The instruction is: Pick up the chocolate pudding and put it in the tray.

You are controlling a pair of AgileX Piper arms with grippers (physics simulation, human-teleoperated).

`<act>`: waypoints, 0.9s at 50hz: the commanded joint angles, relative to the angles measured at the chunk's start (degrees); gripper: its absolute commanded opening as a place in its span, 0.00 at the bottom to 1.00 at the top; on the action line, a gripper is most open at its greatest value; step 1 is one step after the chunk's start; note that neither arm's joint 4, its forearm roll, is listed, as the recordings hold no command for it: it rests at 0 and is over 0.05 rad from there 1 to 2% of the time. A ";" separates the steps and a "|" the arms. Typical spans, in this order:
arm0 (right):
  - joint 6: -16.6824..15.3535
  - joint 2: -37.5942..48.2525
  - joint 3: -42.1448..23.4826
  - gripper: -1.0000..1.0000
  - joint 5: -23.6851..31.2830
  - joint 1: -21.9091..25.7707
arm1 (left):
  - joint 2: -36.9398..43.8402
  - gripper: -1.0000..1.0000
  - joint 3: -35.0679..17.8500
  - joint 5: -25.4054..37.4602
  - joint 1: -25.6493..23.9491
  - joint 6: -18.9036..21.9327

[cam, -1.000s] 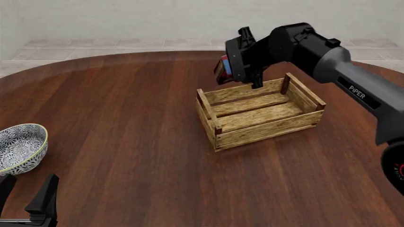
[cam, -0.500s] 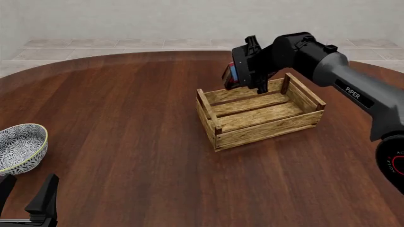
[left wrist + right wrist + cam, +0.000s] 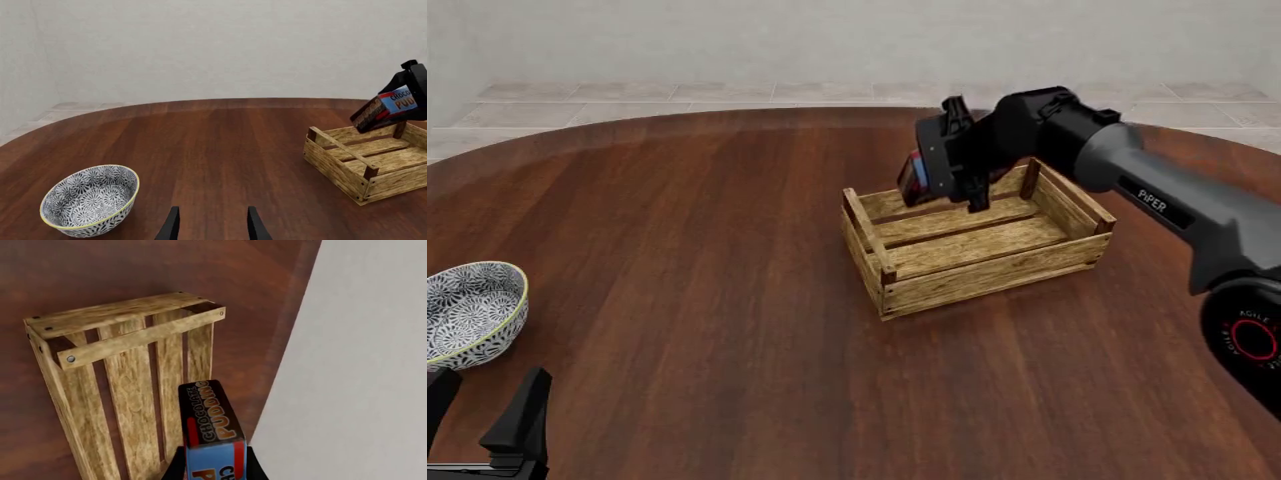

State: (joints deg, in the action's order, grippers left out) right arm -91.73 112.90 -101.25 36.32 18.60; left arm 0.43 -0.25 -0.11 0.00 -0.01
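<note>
**Chocolate pudding held over the far end of the tray**

Chocolate pudding [image 3: 916,175] is hanging in the right gripper [image 3: 941,172], clamped between the two fingers, which are closing on its narrow sides. The carton is tilting, blue end toward the gripper and dark brown end pointing down at the tray [image 3: 974,245]. In the front view it is sitting above the tray's far wall, near the far left corner, and whether it is touching the slats cannot be told. In the right wrist view the carton [image 3: 212,432] is projecting from between the fingers [image 3: 175,467], orange lettering facing the camera, with the slatted floor of the tray [image 3: 127,385] lying beyond it. In the left wrist view the carton [image 3: 385,106] is appearing at an angle over the tray [image 3: 365,162], clear of the near rim.

Right arm [image 3: 1154,195] is reaching in from the right side of the front view, bending down over the tray's far edge.

Left gripper [image 3: 487,425] is resting low at the near left corner of the front view, its two dark fingers [image 3: 171,226] standing apart with nothing between them. A black-and-white patterned bowl [image 3: 470,312] is standing upright on the tabletop [image 3: 694,250] just beyond that gripper, well apart from the tray.
</note>
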 commanded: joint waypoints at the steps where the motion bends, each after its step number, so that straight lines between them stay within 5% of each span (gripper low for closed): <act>1: 1.44 1.00 0.15 0.00 0.27 0.15 | 0.01 1.00 0.00 0.00 -0.01 -0.01; 45: 3.47 2.90 1.65 0.00 0.81 0.32 | -0.01 1.00 0.00 0.00 0.00 0.00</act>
State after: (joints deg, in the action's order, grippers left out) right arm -89.76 115.51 -99.93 37.06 18.75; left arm 0.43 -0.25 -0.11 0.00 -0.01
